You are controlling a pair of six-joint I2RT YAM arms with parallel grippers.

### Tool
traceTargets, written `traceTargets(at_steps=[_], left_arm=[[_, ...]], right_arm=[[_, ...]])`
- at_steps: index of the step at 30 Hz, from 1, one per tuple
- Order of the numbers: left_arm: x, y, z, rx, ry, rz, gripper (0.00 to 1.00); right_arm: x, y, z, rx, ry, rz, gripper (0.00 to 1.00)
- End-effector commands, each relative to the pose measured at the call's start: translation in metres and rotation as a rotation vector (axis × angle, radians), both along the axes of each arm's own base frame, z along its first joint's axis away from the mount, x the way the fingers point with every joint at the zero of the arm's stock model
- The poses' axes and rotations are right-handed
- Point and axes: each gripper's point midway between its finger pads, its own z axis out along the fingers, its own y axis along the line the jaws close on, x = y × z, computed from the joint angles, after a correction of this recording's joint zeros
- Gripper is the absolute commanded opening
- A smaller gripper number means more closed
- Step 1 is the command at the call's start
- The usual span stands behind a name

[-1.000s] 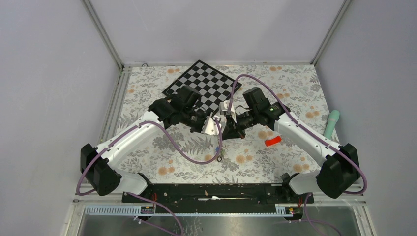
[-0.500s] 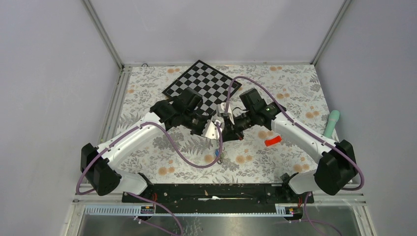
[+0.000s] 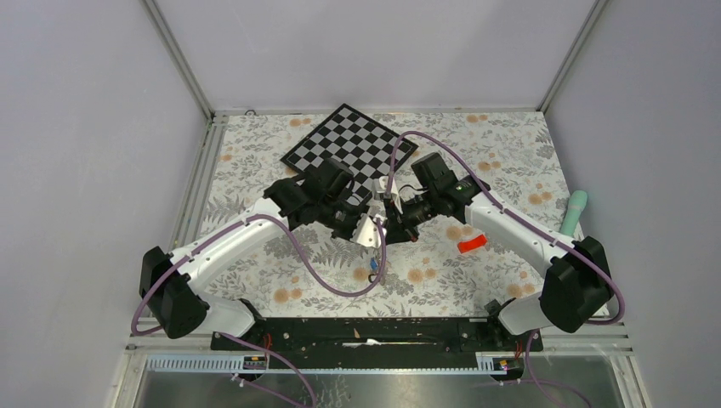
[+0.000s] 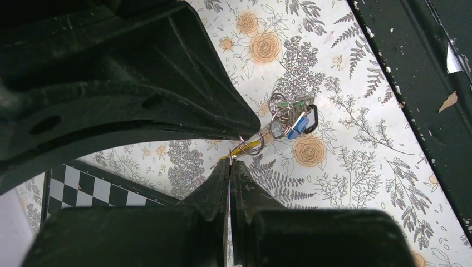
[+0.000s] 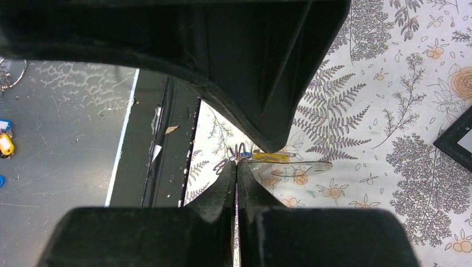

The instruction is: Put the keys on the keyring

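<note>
Two robot arms meet above the middle of a flowered table [image 3: 510, 153]. The left gripper [image 4: 230, 162] is pinched shut on one end of a yellow key [image 4: 254, 146]. In the left wrist view the key's long axis runs from 8 o'clock up to 2 o'clock. The right gripper [image 5: 236, 165] is also closed. A thin wire loop [image 4: 241, 142] sits right at its tips, but it is unclear whether the loop is pinched.

What looks like the keyring [image 4: 284, 111], a tangle of grey metal loops, hangs in the air with a blue key [image 4: 299, 127] and a black clip [image 4: 313, 118]. It is close to both grippers, at 6 o'clock from them in the overhead view. It probably hangs slightly nearer the left arm.
</note>
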Motion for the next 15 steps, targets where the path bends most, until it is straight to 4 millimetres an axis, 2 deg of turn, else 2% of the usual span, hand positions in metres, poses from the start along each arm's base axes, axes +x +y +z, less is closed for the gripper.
traceTargets(at_steps=[1,15], left_arm=[[-0.0028,-0.0074,0.0151,-0.06,-0.035,-0.029,0.0],[-0.011,-0.0025,0.0087,-0.045,-0.039,-0.071,0.0]], right_arm=[[0.0006,0.0121,0.0228,0.073,-0.016,0.038,0.0],[0.003,0.0118,0.0218,0.064,-0.025,0.027,0.0]])
